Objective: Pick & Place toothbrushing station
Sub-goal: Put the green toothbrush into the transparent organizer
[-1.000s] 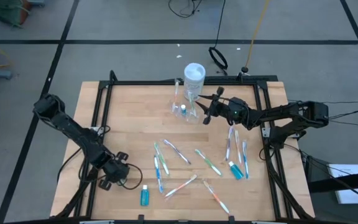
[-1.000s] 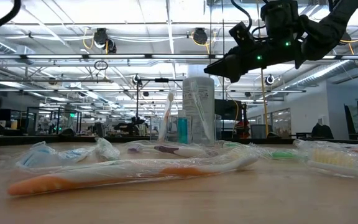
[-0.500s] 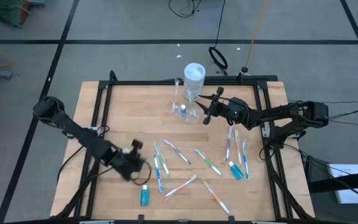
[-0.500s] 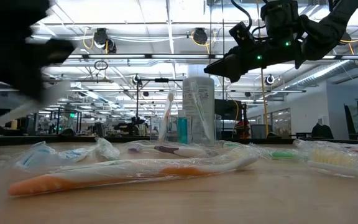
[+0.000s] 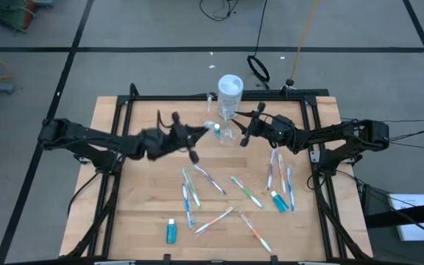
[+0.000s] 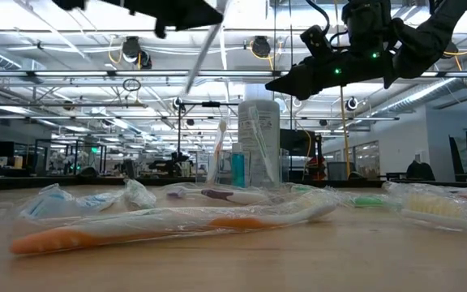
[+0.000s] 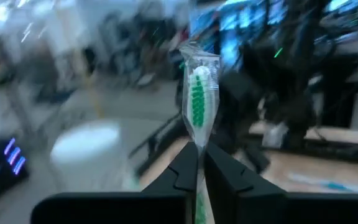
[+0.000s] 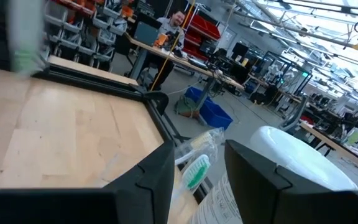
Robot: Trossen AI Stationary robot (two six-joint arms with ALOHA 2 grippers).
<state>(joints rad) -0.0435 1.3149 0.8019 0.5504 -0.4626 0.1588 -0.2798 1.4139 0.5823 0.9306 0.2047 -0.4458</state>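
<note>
While upright, clear holder (image 5: 216, 130) stands, long axis vertical.

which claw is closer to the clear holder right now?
Right. The right claw hovers just beside the clear holder, on its right. The left claw, shut on a wrapped toothbrush, is a bit farther off on its left.
</note>
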